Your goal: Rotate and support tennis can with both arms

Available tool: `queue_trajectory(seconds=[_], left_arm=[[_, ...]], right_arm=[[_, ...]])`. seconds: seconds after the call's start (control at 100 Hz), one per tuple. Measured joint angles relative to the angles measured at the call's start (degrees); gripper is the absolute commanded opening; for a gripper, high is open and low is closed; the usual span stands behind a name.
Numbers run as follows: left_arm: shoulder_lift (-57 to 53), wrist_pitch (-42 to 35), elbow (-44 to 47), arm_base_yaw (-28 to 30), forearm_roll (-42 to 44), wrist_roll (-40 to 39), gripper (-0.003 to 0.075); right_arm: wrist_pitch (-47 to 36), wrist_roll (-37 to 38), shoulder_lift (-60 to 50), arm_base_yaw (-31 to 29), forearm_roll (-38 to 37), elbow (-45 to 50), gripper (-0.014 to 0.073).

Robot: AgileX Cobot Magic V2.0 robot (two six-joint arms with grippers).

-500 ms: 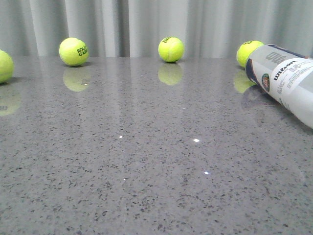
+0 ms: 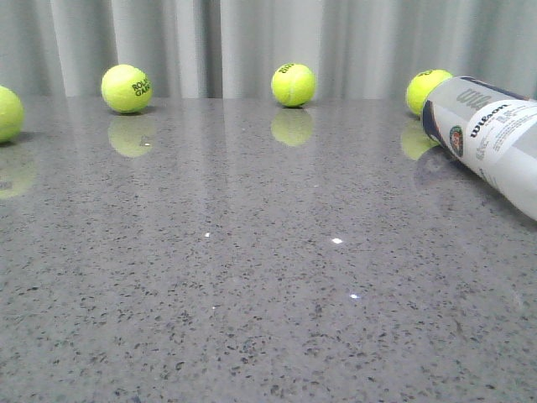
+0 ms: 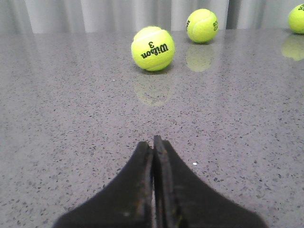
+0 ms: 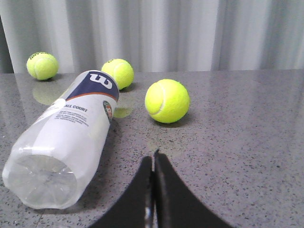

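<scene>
The tennis can (image 2: 489, 138) lies on its side at the right edge of the grey table, navy end toward the back, running out of the front view. In the right wrist view the tennis can (image 4: 71, 130) lies with its clear base toward the camera. My right gripper (image 4: 153, 159) is shut and empty, beside the can's base and apart from it. My left gripper (image 3: 153, 142) is shut and empty over bare table, with a Wilson ball (image 3: 152, 48) ahead of it. Neither gripper shows in the front view.
Yellow-green tennis balls lie along the back of the speckled grey table (image 2: 252, 277): one at the far left (image 2: 7, 113), one left of centre (image 2: 126, 88), one in the middle (image 2: 293, 85), one behind the can (image 2: 424, 88). Another ball (image 4: 167, 100) lies beside the can. Grey curtains hang behind.
</scene>
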Motion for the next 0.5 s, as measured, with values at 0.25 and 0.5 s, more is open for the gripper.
queue_trajectory(seconds=[0.25,0.5], left_arm=[[0.0,0.0,0.0,0.0,0.0,0.0,-0.0021],[0.0,0.0,0.0,0.0,0.0,0.0,-0.0021]], right_arm=[[0.0,0.0,0.0,0.0,0.0,0.0,-0.0055],[3.4,0.0,0.2,0.0,0.0,-2.7,-0.0055]])
